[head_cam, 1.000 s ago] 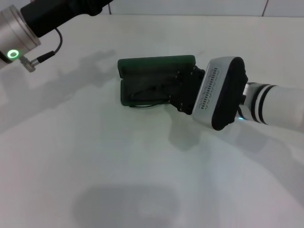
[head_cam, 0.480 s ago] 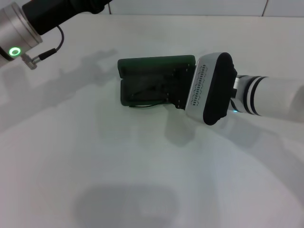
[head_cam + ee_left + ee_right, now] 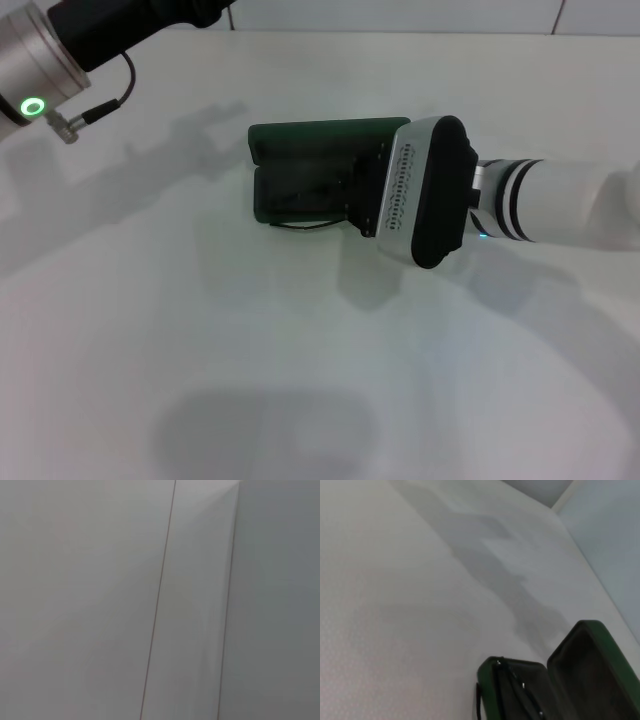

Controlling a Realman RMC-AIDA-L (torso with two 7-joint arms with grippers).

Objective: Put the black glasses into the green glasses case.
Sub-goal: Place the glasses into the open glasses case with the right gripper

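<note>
1. We see the green glasses case [image 3: 300,170] lying open at upper centre of the head view, on the white table [image 3: 300,380].
2. The black glasses [image 3: 305,200] lie inside its lower half.
3. The right gripper [image 3: 365,195] reaches into the case's right end; we cannot tell its jaw state.
4. Left arm [image 3: 60,55] sits parked at upper left.

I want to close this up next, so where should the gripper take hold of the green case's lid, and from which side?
Probably the lid's free long edge, the far top rim of the green glasses case, reached from behind and pushed forward over the tray. The lid stands open and upright behind the tray, where the black glasses lie, one thin piece curving over the near rim. The right gripper covers the tray's right end.
</note>
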